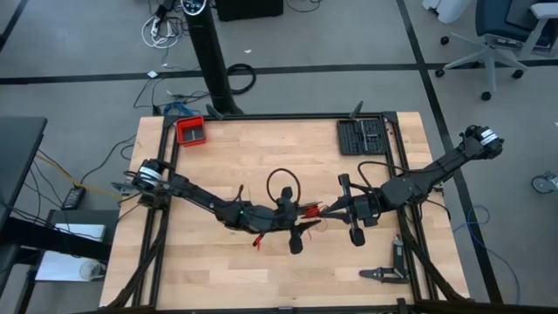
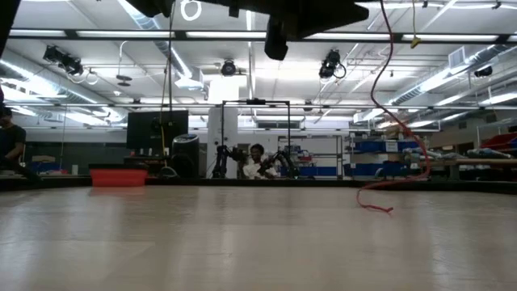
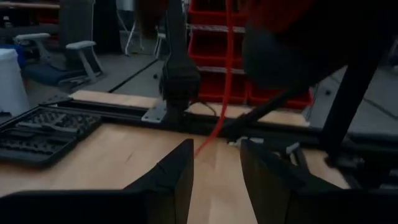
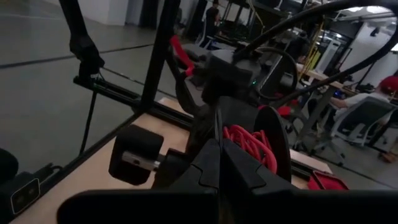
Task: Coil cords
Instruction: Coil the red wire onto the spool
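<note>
The thin red cord point(image 1: 309, 211) stretches between my two grippers above the middle of the table. Several red loops point(image 4: 249, 144) are bunched at my left gripper, just beyond my right gripper's fingertips. One strand hangs down in the low view point(image 2: 408, 137), and its tail point(image 2: 376, 206) lies on the table. My left gripper point(image 1: 296, 218) is open, and a strand point(image 3: 221, 112) runs down between its fingers point(image 3: 217, 168). My right gripper point(image 1: 330, 209) faces it from the table's right, shut on the cord point(image 4: 219, 158). My left gripper is open. The red strand point(image 3: 205, 144) passes close by one fingertip, and the red loops sit against the gripper. I cannot tell whether they are wound around its fingers. My right gripper pinches the red cord between its two shut fingers, right beside the loops point(image 4: 231, 134). It comes in level from the table's right. The fingers themselves hide the place of contact. The cord is lifted clear there.
A black cable loop point(image 1: 282, 183) stands up off my left arm, by its gripper. A red tray point(image 1: 190, 131) stands at the far left and a black tool case point(image 1: 362, 136) at the far right. A hand tool point(image 1: 384, 273) lies near the front right. A person point(image 2: 257, 166) sits beyond the table.
</note>
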